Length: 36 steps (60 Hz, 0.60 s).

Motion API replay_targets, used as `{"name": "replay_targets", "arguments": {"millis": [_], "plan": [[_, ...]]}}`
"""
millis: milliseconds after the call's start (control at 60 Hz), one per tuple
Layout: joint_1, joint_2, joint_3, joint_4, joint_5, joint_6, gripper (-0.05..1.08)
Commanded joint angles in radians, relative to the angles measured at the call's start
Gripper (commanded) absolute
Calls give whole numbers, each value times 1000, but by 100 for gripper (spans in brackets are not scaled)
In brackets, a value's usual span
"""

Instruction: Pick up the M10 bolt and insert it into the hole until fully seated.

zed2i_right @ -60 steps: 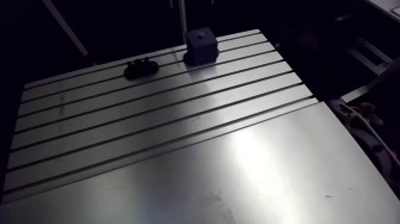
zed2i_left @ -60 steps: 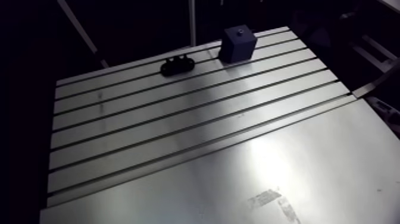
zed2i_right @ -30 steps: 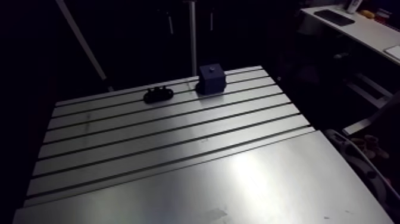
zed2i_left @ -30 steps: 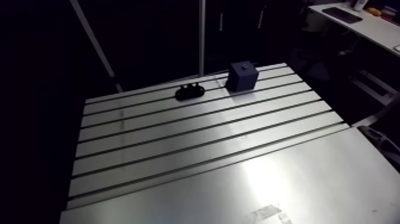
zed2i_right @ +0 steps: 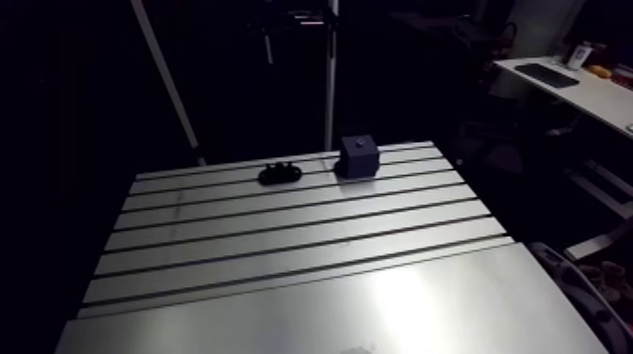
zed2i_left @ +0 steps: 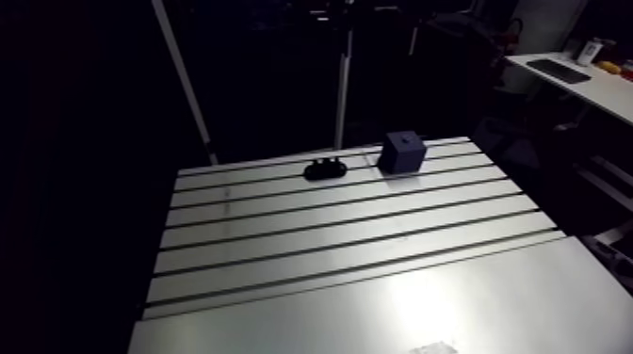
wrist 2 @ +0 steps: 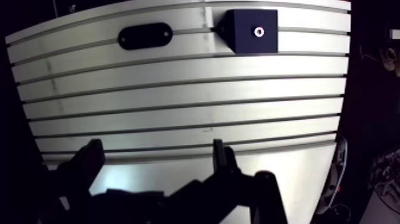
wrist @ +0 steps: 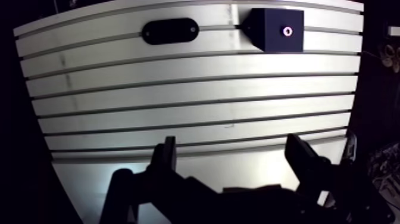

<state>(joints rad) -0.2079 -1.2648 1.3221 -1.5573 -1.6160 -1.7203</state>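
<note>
Now the gripper [wrist: 232,146] is hanging above the near, smooth part of the table [wrist: 196,89]. Its two fingers [wrist: 168,156] are standing wide apart, with nothing between them. The gripper is appearing only in the wrist view.

Far ahead of it, at the other edge of the table, a dark block [wrist: 277,30] is sitting. The wrist view is looking straight down on its top, where a small round hole [wrist: 287,31] is showing. Near the block, with a gap between them, a black oval holder [wrist: 170,31] is lying, also far ahead of the gripper. The wrist view is giving it only as a flat dark shape. The arm view is showing small bumps rising from the holder, but I cannot tell whether one is the bolt.
</note>
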Motion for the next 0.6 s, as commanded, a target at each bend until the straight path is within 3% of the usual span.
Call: {"name": "replay_targets", "arguments": {"millis": [17,317,600], "plan": [[143,-159,-33,95,40,51,0],[143,-208,12,148,41,38,1],[147,-210,55,154,31,17,1]]}}
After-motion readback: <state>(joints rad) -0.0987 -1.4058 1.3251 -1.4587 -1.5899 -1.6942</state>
